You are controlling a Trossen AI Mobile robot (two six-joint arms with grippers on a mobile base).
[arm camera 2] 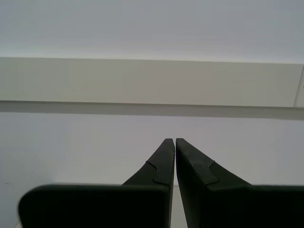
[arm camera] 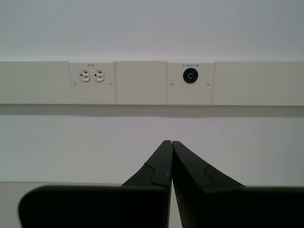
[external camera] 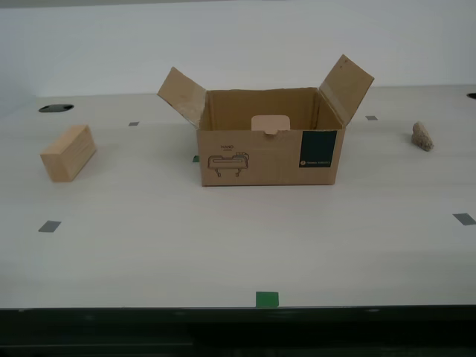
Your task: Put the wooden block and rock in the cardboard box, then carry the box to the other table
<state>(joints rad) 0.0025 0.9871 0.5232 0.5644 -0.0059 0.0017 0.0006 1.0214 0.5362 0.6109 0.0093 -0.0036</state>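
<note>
A pale table (external camera: 223, 245) with grey square marks is being shown in the exterior view. The cardboard box (external camera: 269, 141) is sitting open near the table's middle, its side flaps raised. The wooden block (external camera: 68, 152) is lying well apart toward the exterior view's left, and the rock (external camera: 422, 136) toward the exterior view's right. My first gripper (arm camera: 171, 142) and my second gripper (arm camera 2: 175, 140) are each being held clenched on nothing, pointed at a white wall (arm camera: 152, 28).
</note>
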